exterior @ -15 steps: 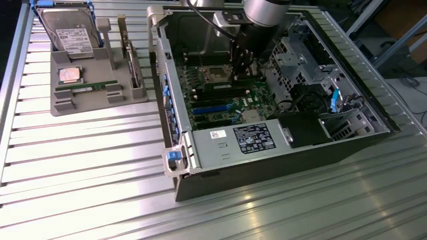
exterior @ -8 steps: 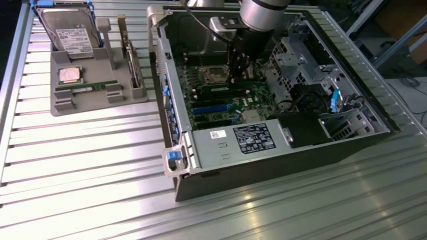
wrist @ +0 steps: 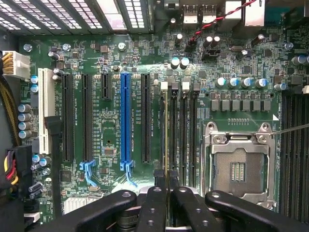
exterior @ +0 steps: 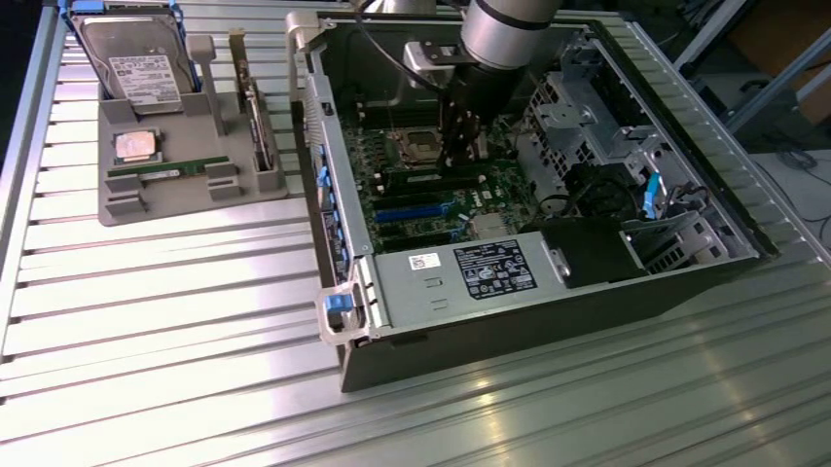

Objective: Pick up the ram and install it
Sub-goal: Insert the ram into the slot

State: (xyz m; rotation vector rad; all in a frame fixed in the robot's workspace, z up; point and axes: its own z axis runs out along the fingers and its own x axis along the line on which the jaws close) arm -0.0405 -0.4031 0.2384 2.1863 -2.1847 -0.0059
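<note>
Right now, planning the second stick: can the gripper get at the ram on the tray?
Probably not: the gripper, inside the case, is shut on another ram; the tray ram lies uncovered.

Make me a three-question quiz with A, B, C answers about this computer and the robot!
1. Where is the end effector?
A. Over the grey tray
B. Inside the computer case, above the motherboard
C. On the table beside the case

2. What colour is the bright long slot between the black ones?
A. Red
B. Blue
C. Yellow

3. What is the end effector doing?
A. Wide open, holding nothing
B. Shut on the ram
C. Holding the hard drive

Answers:
1. B: the exterior view shows the end effector reaching down into the computer case over the motherboard.
2. B: the wrist view shows one blue slot with black slots on both sides.
3. B: the fingers are closed on the thin edge of the ram, which stands on edge over a memory slot.
</note>
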